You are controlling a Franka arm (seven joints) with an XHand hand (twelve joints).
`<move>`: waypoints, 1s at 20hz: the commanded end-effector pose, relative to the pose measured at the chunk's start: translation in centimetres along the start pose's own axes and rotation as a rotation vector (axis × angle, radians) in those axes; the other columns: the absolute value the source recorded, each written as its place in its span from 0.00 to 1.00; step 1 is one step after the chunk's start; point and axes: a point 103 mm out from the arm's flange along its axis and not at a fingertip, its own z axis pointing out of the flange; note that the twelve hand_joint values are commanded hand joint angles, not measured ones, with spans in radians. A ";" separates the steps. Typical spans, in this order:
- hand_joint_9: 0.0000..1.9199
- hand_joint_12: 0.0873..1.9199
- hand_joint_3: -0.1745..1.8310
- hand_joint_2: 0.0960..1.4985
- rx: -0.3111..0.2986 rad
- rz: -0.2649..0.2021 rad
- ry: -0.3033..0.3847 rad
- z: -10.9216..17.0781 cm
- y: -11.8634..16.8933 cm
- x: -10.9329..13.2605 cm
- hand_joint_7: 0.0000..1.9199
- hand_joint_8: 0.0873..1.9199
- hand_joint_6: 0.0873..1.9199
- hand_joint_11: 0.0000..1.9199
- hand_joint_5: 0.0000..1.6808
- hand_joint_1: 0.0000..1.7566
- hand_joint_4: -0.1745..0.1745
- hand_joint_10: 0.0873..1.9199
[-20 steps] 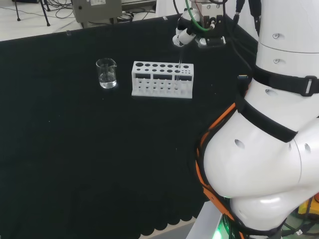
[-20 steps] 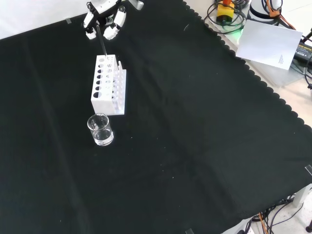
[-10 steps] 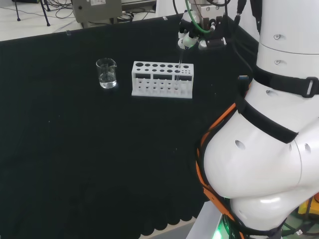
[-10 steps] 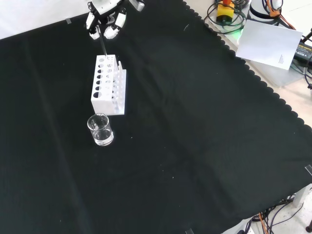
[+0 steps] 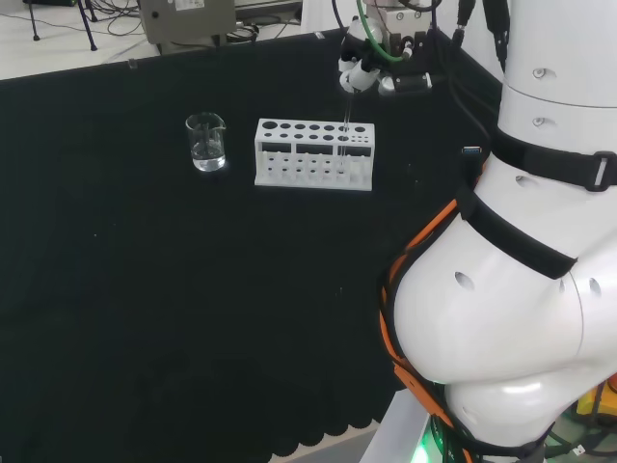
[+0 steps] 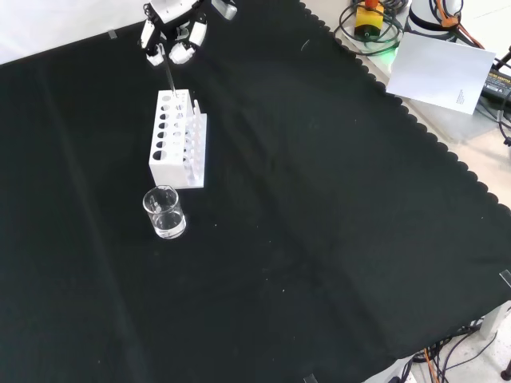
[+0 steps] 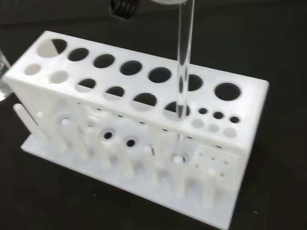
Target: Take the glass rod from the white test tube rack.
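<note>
A white test tube rack [image 5: 313, 154] [image 6: 177, 140] [image 7: 120, 110] stands on the black cloth. A clear glass rod [image 5: 345, 125] [image 6: 168, 80] [image 7: 184, 57] stands nearly upright in a hole near one end of the rack. Its lower part is still inside the rack in the wrist view. The hand [image 5: 362, 72] [image 6: 172, 38] sits right over the rod's top, with its fingers [image 6: 182, 53] curled in round the upper end of the rod.
A small clear glass beaker [image 5: 206, 143] [image 6: 164, 212] stands close to the rack's other end. The arm's white links [image 5: 521, 241] take up the right of the head view. A white sheet [image 6: 443, 68] and cables lie beyond the cloth's scalloped edge.
The fingers have drawn in from a wider spread to close round the rod's top. The rod, rack and beaker stand where they were.
</note>
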 end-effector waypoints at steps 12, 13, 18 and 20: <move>0.92 0.45 0.33 0.56 -0.154 0.024 0.035 -1.5 -0.4 0.8 0.66 0.63 0.55 1.00 0.58 0.67 0.00 0.47; 0.92 0.44 0.35 0.54 -0.169 0.023 0.034 -1.6 -0.5 1.0 0.68 0.63 0.54 1.00 0.59 0.67 0.00 0.47; 0.90 0.38 0.44 0.45 -0.218 0.029 0.060 -3.1 -1.0 1.9 0.72 0.62 0.52 0.94 0.64 0.67 0.00 0.46; 0.90 0.36 0.46 0.43 -0.205 0.034 0.065 -4.1 -1.3 2.2 0.73 0.61 0.51 0.93 0.65 0.68 0.00 0.43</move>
